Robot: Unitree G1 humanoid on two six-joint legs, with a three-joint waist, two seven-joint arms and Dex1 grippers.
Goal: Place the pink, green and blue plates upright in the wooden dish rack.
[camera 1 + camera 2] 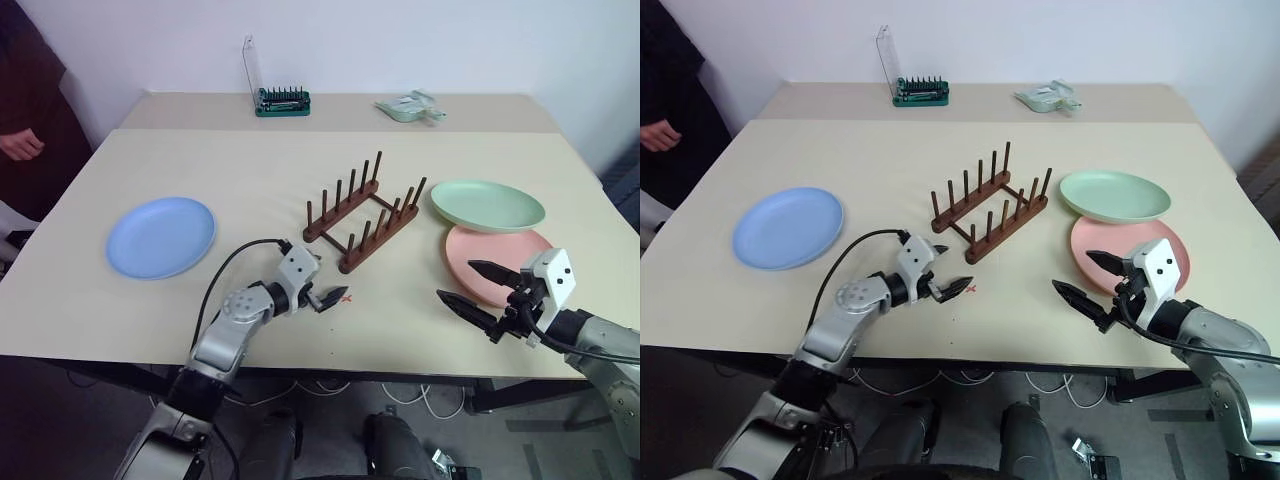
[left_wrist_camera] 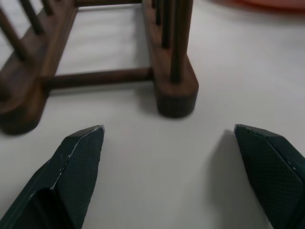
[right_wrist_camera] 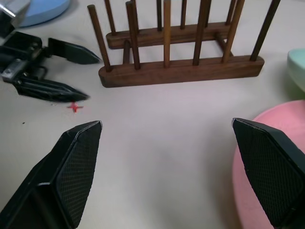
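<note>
The wooden dish rack [image 1: 363, 213] stands with nothing in it at the middle of the table. The blue plate [image 1: 161, 236] lies flat to its left. On the right the green plate [image 1: 487, 205] lies flat with its edge over the far rim of the pink plate [image 1: 497, 262]. My left gripper [image 1: 330, 298] is open, low over the table just in front of the rack's near end [image 2: 174, 90]. My right gripper [image 1: 455, 281] is open and holds nothing, hovering at the pink plate's near left rim [image 3: 281, 117] and pointing toward the rack.
A small red cross [image 1: 346, 298] is marked on the table by the left fingertips. A green bit-set case [image 1: 282, 100] and a clear packet [image 1: 410, 107] sit at the back. A person's hand [image 1: 20, 145] rests beyond the table's left edge.
</note>
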